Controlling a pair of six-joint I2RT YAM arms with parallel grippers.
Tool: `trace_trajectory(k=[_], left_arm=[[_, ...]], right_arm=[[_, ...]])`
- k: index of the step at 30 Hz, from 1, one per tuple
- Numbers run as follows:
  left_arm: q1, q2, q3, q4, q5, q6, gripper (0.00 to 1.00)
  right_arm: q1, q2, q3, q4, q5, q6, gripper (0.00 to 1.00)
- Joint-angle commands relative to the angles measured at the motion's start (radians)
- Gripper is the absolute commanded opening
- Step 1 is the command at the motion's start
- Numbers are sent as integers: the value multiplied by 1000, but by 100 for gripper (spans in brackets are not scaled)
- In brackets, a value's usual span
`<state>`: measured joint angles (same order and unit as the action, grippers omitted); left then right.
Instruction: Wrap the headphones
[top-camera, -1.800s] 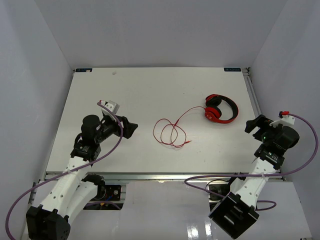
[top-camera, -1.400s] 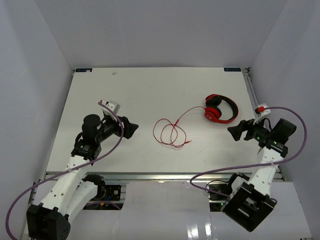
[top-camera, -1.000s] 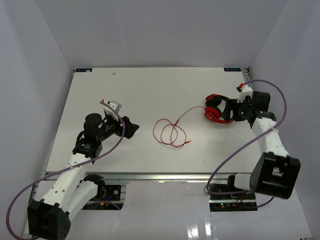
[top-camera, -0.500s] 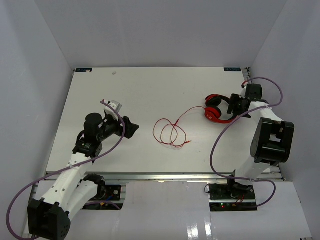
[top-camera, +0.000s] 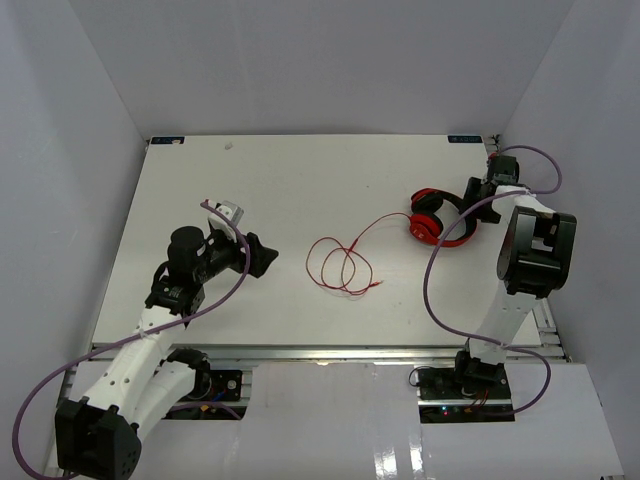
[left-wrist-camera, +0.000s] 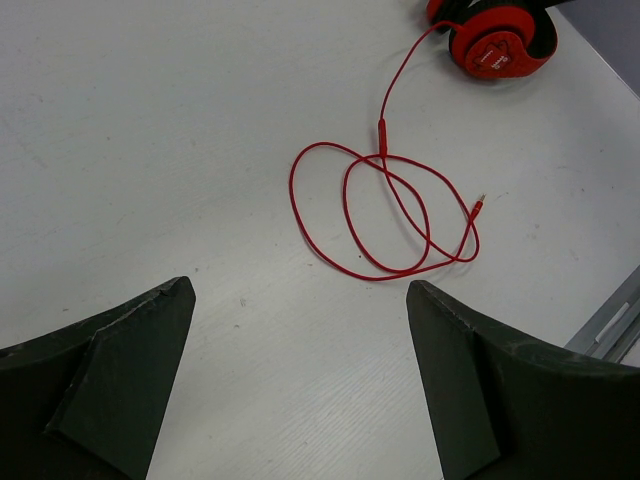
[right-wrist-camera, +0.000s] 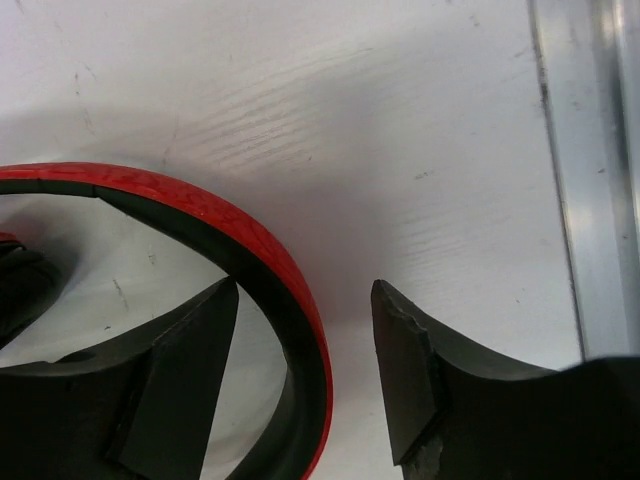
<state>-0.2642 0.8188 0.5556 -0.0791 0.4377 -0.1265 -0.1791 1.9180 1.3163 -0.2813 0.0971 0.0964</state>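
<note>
The red headphones (top-camera: 436, 222) lie on the white table at the right, ear cups toward the middle. Their thin red cord (top-camera: 340, 264) runs left and lies in loose loops, its plug end free. My right gripper (top-camera: 470, 203) is open and straddles the headband (right-wrist-camera: 250, 238), one finger inside the band's arc and one outside, with gaps on both sides. My left gripper (top-camera: 262, 256) is open and empty, left of the cord loops. In the left wrist view, the loops (left-wrist-camera: 383, 214) and one ear cup (left-wrist-camera: 493, 45) lie ahead of its open fingers (left-wrist-camera: 130, 370).
A metal rail (right-wrist-camera: 590, 180) runs along the table's right edge, close to my right gripper. The table's front edge rail (left-wrist-camera: 612, 320) shows in the left wrist view. Enclosure walls stand at the back and sides. A purple cable (top-camera: 440, 270) hangs from the right arm.
</note>
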Motion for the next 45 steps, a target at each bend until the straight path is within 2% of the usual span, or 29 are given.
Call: trace_trajectory(k=[1,5,8,15,17,19,22,26,28,30,34,40,45], left_arm=[[-4,-17,20,-1,12,15,98],[-4,-10,21,-1,14,16,98],[-3,-7,22,-1,16,17,98],[-4,-14,20,-1,26,19,98],[-4,-14,19,9,64,19,98],[-4,-18,-3,60,168,12,98],[-12,-23,-40,159,343,-14,98],[-104,-18,-72,225,358,-23,98],[-180,4,-67,241,301,-15,98],[-311,31,-51,246,232,12,98],[-490,133,-24,284,54,132,98],[-528,273,-64,460,-32,169,98],[-535,296,-98,605,-85,181,98]], right_arm=[[-3,55,47,-4,-46,-53,60],[-4,68,41,-5,-87,-113,56],[-3,81,43,-14,-147,-158,45],[-9,104,34,-27,-185,-208,25],[-11,103,34,-27,-201,-212,17],[-14,96,35,-28,-230,-214,8],[-25,40,14,-24,-340,-209,8],[-17,-150,-64,-39,-473,-197,8],[-6,-269,-97,-65,-524,-203,8],[-4,-399,-132,-101,-564,-211,8],[-5,-598,-200,-143,-668,-235,8],[-7,-868,-289,-195,-796,-265,8],[-5,-995,-280,-205,-848,-246,8]])
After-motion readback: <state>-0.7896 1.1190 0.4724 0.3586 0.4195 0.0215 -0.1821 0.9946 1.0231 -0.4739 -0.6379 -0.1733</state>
